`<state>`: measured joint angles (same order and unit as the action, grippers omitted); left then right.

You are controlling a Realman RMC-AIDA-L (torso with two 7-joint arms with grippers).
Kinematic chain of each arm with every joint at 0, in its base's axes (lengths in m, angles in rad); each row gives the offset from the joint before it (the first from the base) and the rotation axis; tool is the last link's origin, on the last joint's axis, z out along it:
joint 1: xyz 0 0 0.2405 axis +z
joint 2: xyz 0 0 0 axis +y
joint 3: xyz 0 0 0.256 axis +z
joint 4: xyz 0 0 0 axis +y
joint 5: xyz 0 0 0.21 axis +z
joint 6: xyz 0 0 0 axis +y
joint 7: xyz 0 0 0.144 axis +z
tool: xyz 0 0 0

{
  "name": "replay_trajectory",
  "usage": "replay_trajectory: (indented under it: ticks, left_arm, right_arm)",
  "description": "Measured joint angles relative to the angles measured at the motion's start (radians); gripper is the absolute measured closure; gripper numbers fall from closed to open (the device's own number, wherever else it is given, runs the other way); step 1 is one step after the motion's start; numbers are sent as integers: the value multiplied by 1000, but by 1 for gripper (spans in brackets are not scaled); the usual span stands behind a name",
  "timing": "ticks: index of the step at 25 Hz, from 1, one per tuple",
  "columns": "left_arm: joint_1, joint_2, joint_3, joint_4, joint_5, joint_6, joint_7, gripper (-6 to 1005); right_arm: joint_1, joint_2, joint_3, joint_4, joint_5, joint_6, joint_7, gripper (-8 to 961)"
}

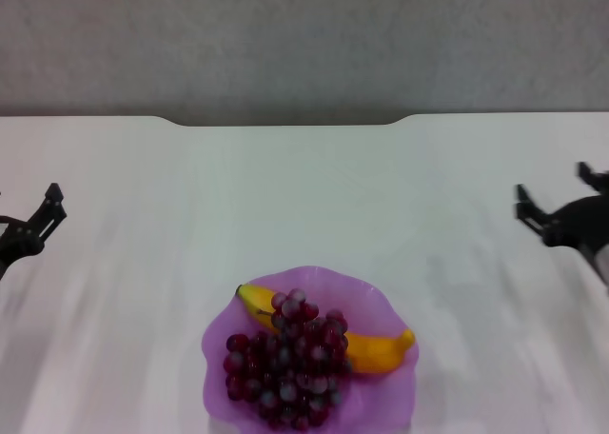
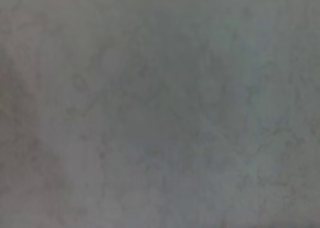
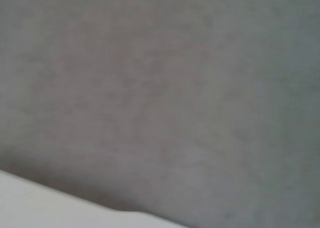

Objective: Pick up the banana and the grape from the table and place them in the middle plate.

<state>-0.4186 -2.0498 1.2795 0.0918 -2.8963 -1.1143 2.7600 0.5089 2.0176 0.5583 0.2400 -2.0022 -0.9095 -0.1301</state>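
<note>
While both fruits are already lying in the middle plate (image 1: 381,303) in the head view, the banana (image 1: 381,351) is running with its long axis from far-left to near-right under the grape (image 1: 290,363) bunch, which is sitting on top of it. The left end effector (image 1: 43,215) is hanging well apart at the counter's (image 1: 285,187) left edge, the right end effector (image 1: 552,210) at the right edge, with fingers spread and holding nothing; neither is clearly nearer, and nothing is standing between. The left wrist view is showing only a blurred grey surface. The right wrist view is showing grey wall and a pale sliver, probably the counter edge. I judge the placing done.
</note>
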Motion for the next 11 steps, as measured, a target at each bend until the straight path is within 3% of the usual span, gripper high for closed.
replay_trajectory:
  ticks: [11]
  left_arm:
    - [13, 2, -87, -3, -3, 10, -47, 122]
  right_arm:
    - [-79, -1, 0, 0, 148, -192, -16, 61]
